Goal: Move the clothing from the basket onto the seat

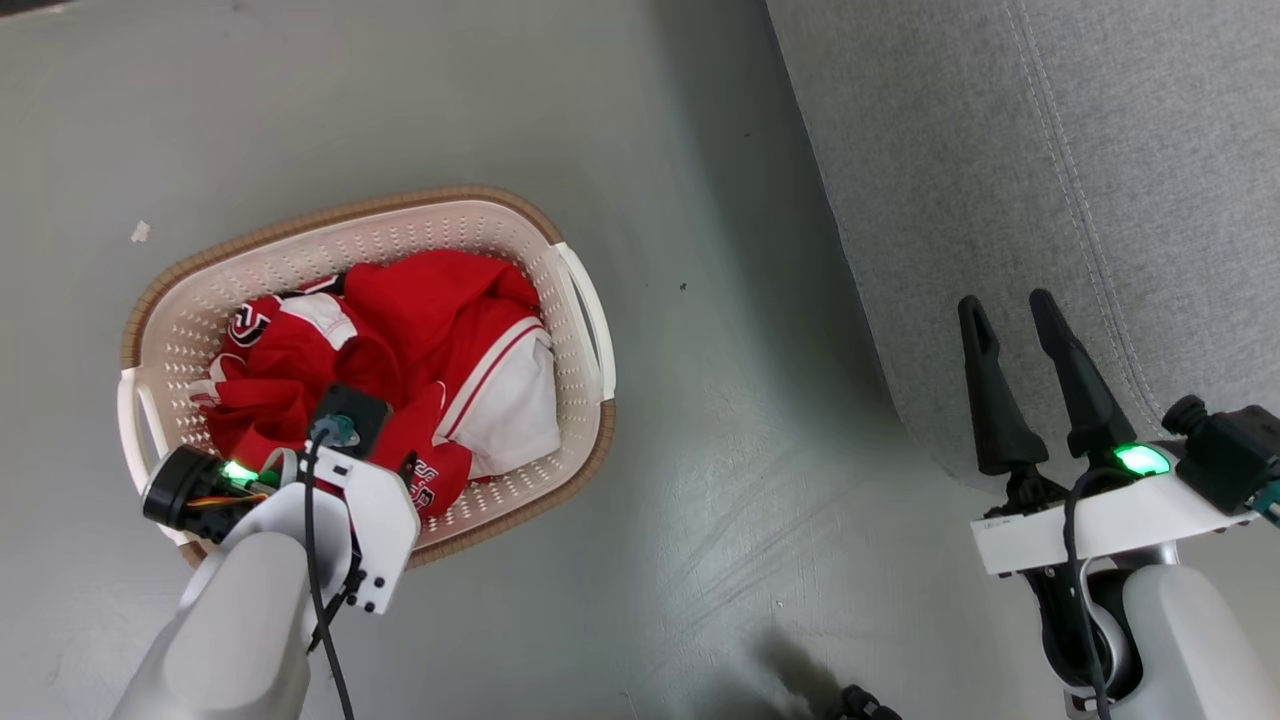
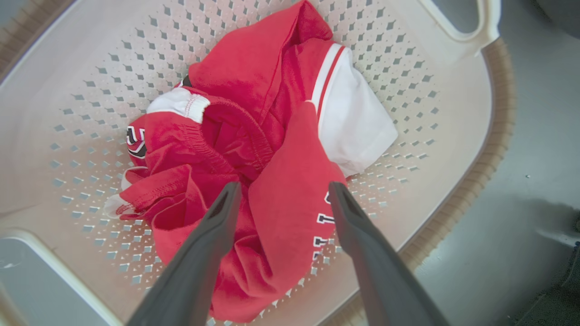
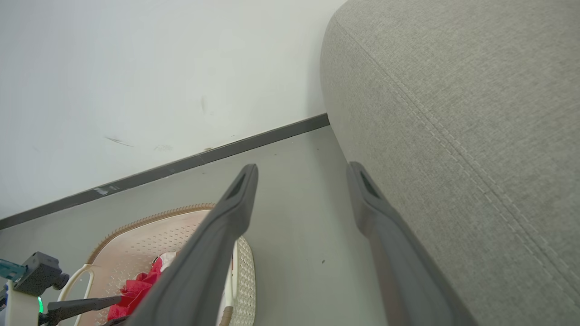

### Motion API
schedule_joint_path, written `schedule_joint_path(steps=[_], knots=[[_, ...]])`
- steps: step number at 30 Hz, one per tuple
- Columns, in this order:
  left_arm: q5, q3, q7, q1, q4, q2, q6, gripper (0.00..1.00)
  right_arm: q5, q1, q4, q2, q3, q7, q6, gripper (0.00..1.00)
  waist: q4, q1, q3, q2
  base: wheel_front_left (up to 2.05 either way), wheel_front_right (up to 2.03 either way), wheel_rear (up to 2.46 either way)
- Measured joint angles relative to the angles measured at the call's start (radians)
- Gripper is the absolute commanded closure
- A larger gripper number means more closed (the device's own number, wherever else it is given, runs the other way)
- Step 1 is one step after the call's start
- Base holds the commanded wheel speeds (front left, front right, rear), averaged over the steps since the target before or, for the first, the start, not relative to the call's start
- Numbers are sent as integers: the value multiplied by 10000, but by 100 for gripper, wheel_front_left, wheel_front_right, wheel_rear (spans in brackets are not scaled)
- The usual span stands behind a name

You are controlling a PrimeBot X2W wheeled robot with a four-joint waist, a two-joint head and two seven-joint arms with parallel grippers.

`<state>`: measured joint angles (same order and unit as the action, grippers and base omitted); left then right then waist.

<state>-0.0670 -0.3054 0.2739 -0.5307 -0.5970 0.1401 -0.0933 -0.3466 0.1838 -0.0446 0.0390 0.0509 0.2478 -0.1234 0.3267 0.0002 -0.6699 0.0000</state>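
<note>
Two tools, both spread wide, neither holding anything. Left tool (image 2: 284, 186) hangs over the clothing (image 1: 400, 340), fingers (image 2: 213, 235) straddling a red fold; contact possible, view unclear. Clothing lies bunched in the basket (image 1: 480, 215), white panel (image 1: 515, 400) toward the handle (image 1: 590, 310) nearer the seat (image 1: 1100, 150). Basket's long axis runs roughly toward the seat, bare floor (image 1: 720, 420) open between them. Right tool (image 1: 1006, 302) sits beside the seat's rounded edge.

Bright, even light, soft shadow on the floor (image 1: 760, 300) beside the seat (image 1: 1100, 150), wrist views bowed at edges
</note>
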Motion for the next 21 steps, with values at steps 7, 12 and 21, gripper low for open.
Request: schedule_joint_path(steps=[7, 12, 21], knots=[[-109, 217, 301, -173, -140, 123, 77, 0, -81, 190, 2, -2, 10, 0, 0, 0, 171, 0, -391, 0, 0, 0, 0], [-109, 278, 341, -231, -178, 194, 119, 0, -142, 308, 0, -2, 8, 0, 0, 0, 259, 0, -608, 0, 0, 0, 0], [-205, 514, 506, -441, -322, 341, 217, 0, -337, 669, -17, -6, 6, 0, 0, 0, 420, 0, -1054, 0, 0, 0, 0]])
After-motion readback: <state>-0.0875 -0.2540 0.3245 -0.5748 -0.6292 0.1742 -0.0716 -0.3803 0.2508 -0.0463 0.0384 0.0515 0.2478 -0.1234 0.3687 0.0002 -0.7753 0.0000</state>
